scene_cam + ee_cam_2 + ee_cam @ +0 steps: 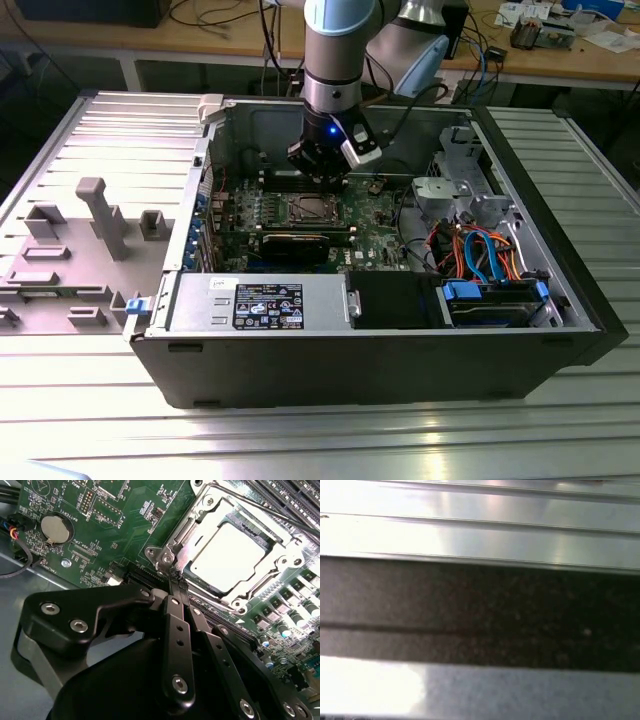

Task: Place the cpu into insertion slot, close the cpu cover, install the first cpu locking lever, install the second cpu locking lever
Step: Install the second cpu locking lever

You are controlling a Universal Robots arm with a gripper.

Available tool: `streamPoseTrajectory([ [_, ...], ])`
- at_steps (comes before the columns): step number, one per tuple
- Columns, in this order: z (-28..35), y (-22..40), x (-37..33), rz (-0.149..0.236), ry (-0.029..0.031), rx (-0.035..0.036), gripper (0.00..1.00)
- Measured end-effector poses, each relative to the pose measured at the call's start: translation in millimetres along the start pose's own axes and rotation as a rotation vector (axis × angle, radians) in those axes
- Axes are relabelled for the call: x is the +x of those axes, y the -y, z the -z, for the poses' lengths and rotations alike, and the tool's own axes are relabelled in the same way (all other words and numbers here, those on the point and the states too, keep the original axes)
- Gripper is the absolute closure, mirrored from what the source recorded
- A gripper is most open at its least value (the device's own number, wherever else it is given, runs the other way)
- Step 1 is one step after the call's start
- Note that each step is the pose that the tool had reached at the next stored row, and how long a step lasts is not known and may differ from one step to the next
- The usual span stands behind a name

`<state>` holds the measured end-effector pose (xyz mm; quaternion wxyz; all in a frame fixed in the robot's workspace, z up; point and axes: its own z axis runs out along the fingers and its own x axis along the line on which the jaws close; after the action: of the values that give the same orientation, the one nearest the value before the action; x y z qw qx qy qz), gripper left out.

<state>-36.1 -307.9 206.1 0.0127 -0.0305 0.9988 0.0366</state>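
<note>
Glare on cpu [227, 557], elsewhere blurred.

Below me an open black computer case [400, 370] lies on the ribbed metal tabletop [320, 440], with a grey moulded side panel [70, 250] at the exterior view's left, blue drive bay [495, 300] inside, and a coin battery [55, 527] on the green board.

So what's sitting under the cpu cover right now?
Through the cpu cover's window the cpu's silvery top shows, seated in the insertion slot. The slot's contacts are hidden beneath the chip. The gripper is at the frame's corner, fingers together.
</note>
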Motion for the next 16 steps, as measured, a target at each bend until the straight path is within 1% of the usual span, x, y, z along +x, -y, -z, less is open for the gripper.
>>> streamPoseTrajectory([
  [5,0.2,3.1,0.2,0.000,0.0000,-0.0001,0.89],
  [7,0.5,6.5,0.4,0.000,0.0000,-0.0001,0.89],
  [10,1.0,8.8,0.5,0.000,-0.0001,0.0000,0.89],
  [13,4.7,9.9,0.6,0.000,0.0000,0.0000,0.89],
  [15,10.2,9.8,0.4,0.000,-0.0001,0.0001,0.89],
  [16,16.1,9.6,0.2,0.000,0.0000,0.0000,0.89],
])
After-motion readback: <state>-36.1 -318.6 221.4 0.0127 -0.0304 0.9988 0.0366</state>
